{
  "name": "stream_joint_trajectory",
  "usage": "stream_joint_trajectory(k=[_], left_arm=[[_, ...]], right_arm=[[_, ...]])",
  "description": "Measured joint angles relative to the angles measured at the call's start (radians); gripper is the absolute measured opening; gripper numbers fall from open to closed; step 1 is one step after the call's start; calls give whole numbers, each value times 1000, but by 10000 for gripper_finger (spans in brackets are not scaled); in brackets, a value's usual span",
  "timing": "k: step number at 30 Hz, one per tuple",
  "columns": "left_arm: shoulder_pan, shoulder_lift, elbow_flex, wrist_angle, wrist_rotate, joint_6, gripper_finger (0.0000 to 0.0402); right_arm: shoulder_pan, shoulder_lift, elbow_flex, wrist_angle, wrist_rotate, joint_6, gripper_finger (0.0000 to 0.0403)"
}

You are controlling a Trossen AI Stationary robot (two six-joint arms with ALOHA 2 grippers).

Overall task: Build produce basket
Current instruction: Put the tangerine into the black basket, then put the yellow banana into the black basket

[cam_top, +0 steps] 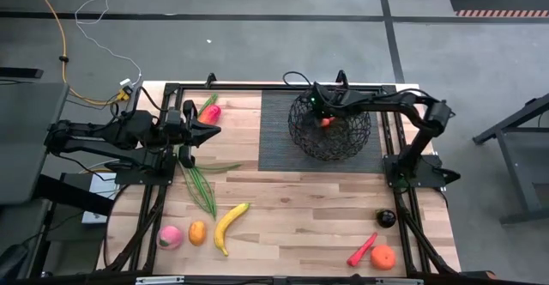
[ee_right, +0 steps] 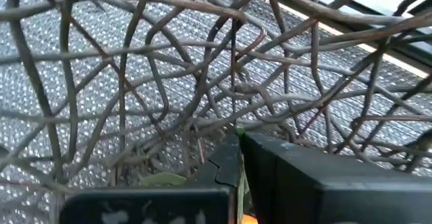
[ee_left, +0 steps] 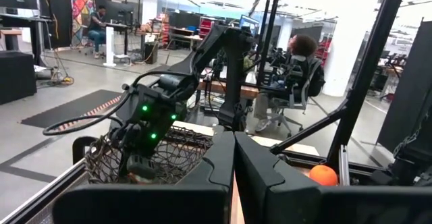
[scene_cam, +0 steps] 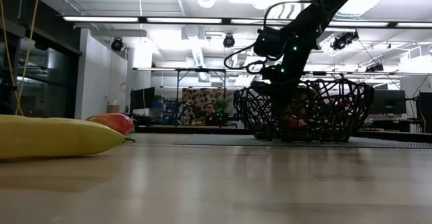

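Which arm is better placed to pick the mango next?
Probably the left. The left gripper hovers right beside the mango, while the right gripper is inside the basket, far across the table.

The wooden table (cam_top: 292, 208) bears a ribbed mat (cam_top: 274, 130), basket (cam_top: 329, 130), banana (cam_top: 229, 226) and oranges (cam_top: 383, 257).

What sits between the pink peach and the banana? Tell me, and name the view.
A small orange fruit lies between the pink peach and the banana, close beside the peach. The high view shows it.
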Motion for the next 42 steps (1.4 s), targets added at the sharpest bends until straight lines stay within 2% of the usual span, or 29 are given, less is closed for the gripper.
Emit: stream_joint_trajectory(k=[5,9,19,24,28,32,37,42], left_arm=[[0,0,0,0,0,0,0],[0,0,0,0,0,0,0],[0,0,0,0,0,1,0],[0,0,0,-2,0,0,0],[1,0,0,-9,1,0,0],[2,0,0,-9,-8,9,0],[2,0,0,-9,-16,16,0],[2,0,0,-9,-15,16,0]], right_arm=[[0,0,0,3,19,0,2],[-1,0,0,2,19,0,32],[0,-20,46,-96,29,-55,214],[0,-107,65,-141,6,-124,272],[31,-226,66,-206,-3,-147,281],[112,-355,66,-203,-19,-186,281],[272,-479,66,-104,-43,-213,281],[433,-526,66,28,-46,-255,281]])
